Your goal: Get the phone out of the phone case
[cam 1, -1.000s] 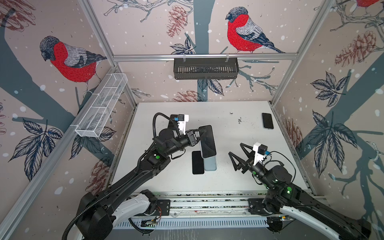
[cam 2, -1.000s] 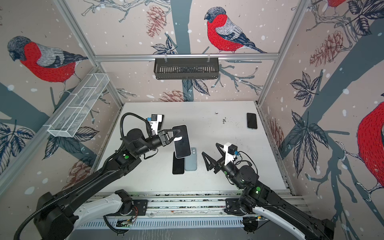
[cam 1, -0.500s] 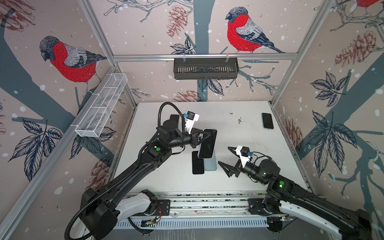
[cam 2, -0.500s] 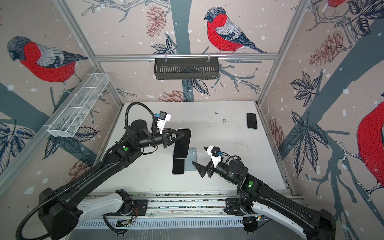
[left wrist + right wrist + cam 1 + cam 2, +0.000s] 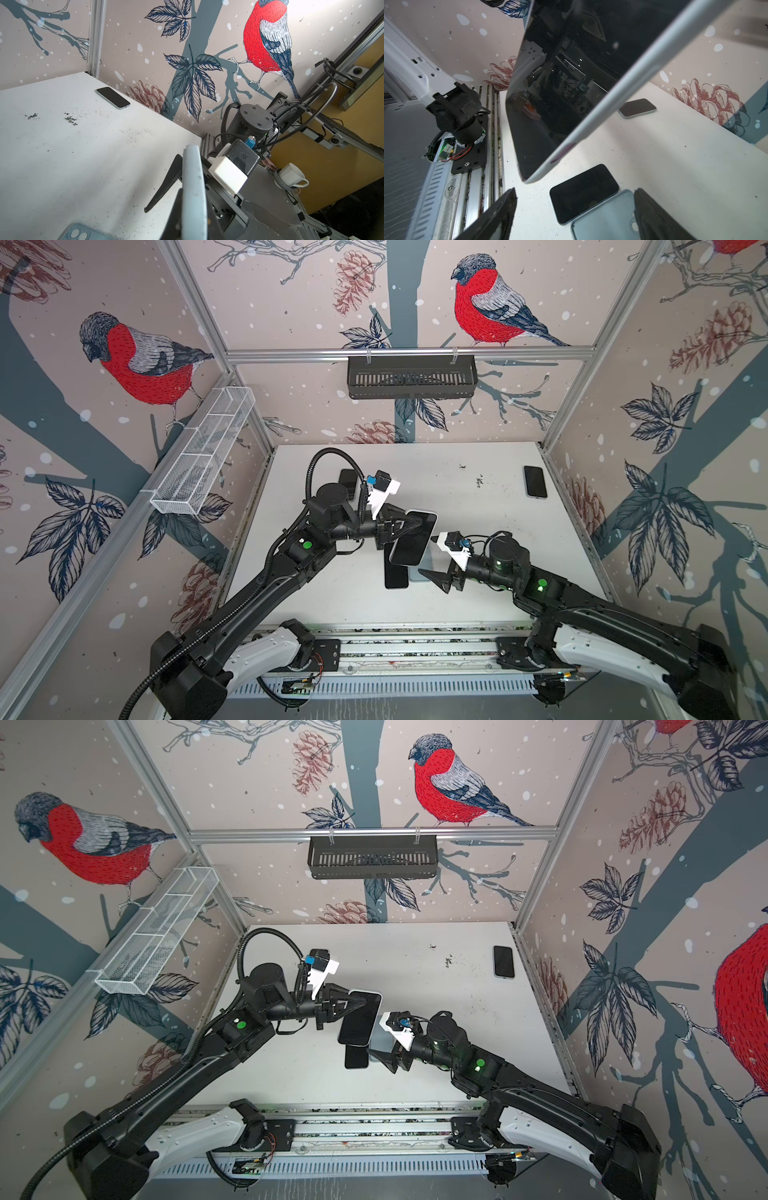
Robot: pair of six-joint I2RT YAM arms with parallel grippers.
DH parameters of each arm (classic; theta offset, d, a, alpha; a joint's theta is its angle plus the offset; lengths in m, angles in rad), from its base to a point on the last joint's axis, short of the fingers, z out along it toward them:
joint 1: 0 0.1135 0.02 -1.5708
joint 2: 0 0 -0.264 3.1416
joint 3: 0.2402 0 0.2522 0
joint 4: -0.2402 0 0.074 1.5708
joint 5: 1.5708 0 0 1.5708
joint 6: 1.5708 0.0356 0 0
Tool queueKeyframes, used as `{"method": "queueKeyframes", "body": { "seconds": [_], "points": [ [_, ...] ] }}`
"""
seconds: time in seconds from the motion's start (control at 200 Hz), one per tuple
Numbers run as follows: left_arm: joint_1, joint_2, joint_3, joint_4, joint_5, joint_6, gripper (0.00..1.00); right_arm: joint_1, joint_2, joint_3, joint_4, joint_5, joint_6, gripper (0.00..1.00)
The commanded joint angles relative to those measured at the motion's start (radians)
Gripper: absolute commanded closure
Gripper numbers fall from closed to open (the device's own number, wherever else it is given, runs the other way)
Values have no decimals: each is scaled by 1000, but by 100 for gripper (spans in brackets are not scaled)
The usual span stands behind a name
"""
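Note:
My left gripper (image 5: 415, 524) is shut on the phone (image 5: 412, 538), which sits in a pale blue-grey phone case (image 5: 623, 79). It holds the phone tilted in the air over the middle of the table, black screen (image 5: 571, 83) facing up in both top views. In the left wrist view the case's edge (image 5: 194, 197) stands between the left gripper's (image 5: 193, 220) fingers. My right gripper (image 5: 429, 561) is open just right of the phone's lower end. In the right wrist view the phone's lower corner hangs just beyond the right gripper (image 5: 575, 212), with nothing between its fingers (image 5: 500, 212).
A bare black phone (image 5: 395, 576) and an empty pale blue case (image 5: 606, 218) lie side by side on the white table (image 5: 478, 605) under the held phone. Other phones lie at the back left (image 5: 348, 483) and back right (image 5: 535, 482). Baskets hang on the back wall (image 5: 411, 377) and left wall (image 5: 203, 452).
My right gripper has swung left, close to the held phone's lower end. The left gripper has shifted the phone a little toward the front and tilted it, still gripping it.

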State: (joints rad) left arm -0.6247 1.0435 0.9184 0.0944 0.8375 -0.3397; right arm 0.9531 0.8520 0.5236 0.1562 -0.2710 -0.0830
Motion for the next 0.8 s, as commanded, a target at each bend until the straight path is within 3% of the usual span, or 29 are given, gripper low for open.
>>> {"method": "queueKeyframes", "body": {
  "seconds": [0.0, 0.29, 0.795],
  "points": [
    [1, -2, -4, 79, 46, 11, 100, 2, -13, -2, -4, -78, -50, 14],
    [0, -1, -37, 188, 59, -39, 100, 1, -129, -67, 54, -168, -50, 15],
    [-26, -15, -61, 240, 52, -47, 100, 2, -32, -25, 67, -231, -73, 34]
  ]
}}
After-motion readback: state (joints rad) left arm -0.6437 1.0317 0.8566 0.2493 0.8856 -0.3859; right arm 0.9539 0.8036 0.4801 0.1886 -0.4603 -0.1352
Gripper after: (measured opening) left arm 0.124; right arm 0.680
